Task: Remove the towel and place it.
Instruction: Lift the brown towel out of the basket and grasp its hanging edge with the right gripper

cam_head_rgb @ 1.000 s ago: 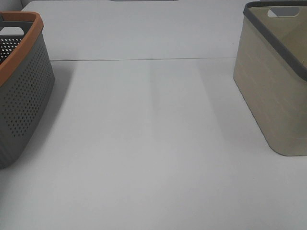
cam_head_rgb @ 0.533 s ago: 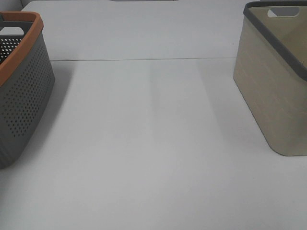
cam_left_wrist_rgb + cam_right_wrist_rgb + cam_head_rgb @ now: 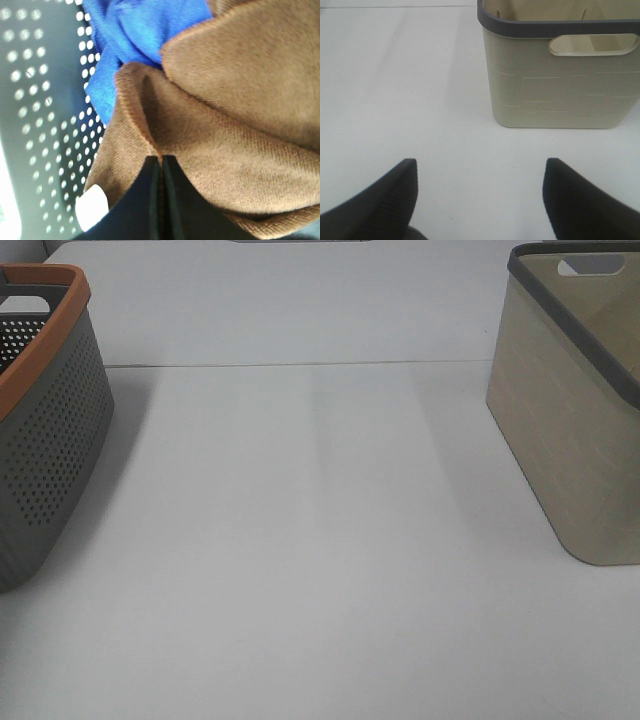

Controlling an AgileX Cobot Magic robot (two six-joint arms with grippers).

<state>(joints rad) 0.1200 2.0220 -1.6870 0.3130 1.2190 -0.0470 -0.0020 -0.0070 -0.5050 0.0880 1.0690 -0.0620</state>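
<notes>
In the left wrist view the brown towel (image 3: 235, 115) lies crumpled inside the perforated grey basket (image 3: 40, 100), which stands at the left of the exterior view (image 3: 50, 440). My left gripper (image 3: 161, 162) is down in the basket, its two black fingers pressed together on a fold of the towel. A white tag (image 3: 91, 210) shows at the towel's edge. My right gripper (image 3: 480, 190) is open and empty above the white table (image 3: 395, 75). Neither arm nor the towel shows in the exterior view.
A blue cloth (image 3: 135, 30) lies in the grey basket beside and partly under the towel. A beige basket with a dark grey rim (image 3: 570, 430) stands at the right; it is just ahead of my right gripper (image 3: 560, 85). White table (image 3: 320, 540) lies between the baskets.
</notes>
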